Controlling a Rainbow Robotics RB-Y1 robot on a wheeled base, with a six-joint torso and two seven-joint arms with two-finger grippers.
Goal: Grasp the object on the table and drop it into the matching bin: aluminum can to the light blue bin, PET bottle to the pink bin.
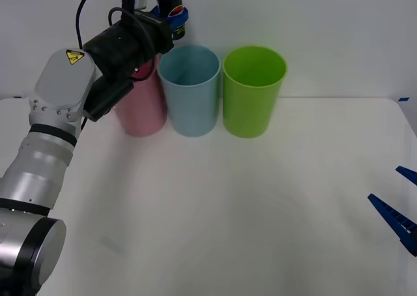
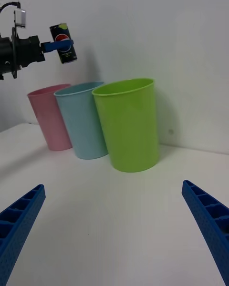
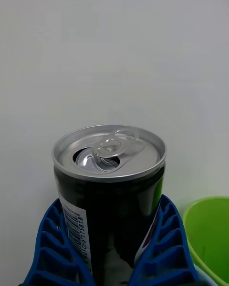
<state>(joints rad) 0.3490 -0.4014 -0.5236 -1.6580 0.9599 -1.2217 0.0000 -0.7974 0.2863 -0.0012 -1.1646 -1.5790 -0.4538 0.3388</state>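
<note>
Gripping the can [image 1: 171, 9] around its dark body, the left gripper [image 1: 173, 17] is seen raised high above the table [image 1: 215, 205], with its blue fingers [image 3: 162, 248] pressed against both sides. The can is held clear of the bins, roughly above the back rim of the light blue bin [image 1: 190, 90] near the pink bin [image 1: 140, 107]. A lime green bin [image 1: 253, 90] is stood just beside the light blue one. The right gripper [image 2: 114, 233] is parked well above the table's right side, its fingers spread wide.
</note>
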